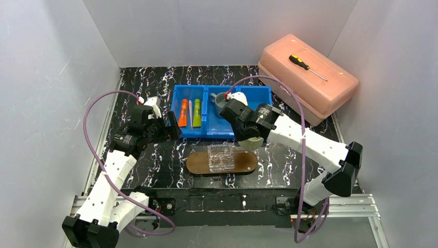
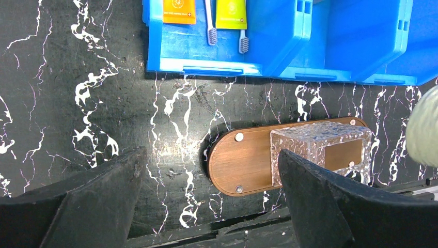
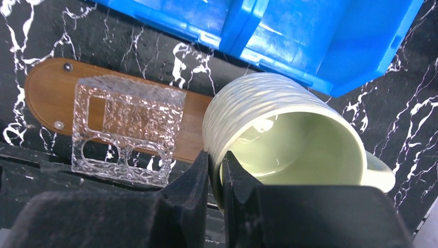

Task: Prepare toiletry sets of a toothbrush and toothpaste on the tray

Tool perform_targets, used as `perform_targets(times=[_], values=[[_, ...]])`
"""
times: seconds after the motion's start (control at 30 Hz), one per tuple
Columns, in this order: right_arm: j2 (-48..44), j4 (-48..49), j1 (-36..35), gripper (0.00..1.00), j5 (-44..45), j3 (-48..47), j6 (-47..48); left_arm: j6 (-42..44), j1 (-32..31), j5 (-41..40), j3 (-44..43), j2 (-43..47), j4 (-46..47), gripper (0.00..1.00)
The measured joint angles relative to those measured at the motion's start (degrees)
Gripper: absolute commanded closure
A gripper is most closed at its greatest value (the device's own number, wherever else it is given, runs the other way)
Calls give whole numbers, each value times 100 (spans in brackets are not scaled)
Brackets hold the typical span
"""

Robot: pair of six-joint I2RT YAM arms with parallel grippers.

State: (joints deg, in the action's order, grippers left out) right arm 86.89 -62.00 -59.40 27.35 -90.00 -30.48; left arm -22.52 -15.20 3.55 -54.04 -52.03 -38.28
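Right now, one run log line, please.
left gripper: open | right gripper: shut on pale green mug | tray: holds clear holder | tubes: blue bin

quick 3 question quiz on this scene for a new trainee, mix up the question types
1. True or false: the pale green mug stands inside the blue bin.
2. What sits on the tray? A) orange tube B) clear holder C) grey mug
3. Fill in: the jaws of the left gripper are ____.

Key
1. False: the right gripper holds it by the rim, outside the bin.
2. B
3. open
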Motion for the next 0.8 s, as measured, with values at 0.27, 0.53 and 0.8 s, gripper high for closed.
perform_targets(times=[0.27, 0.53, 0.8], values=[[-426, 173, -313, 99, 107, 938, -579, 0, 0, 0, 0, 4, -2, 2], [-737, 566, -400, 99, 31, 1722, -957, 0, -4, 0, 0, 7, -2, 2], [-756, 957, -404, 99, -87, 2050, -1012, 0, -4, 0, 0, 7, -9, 2]])
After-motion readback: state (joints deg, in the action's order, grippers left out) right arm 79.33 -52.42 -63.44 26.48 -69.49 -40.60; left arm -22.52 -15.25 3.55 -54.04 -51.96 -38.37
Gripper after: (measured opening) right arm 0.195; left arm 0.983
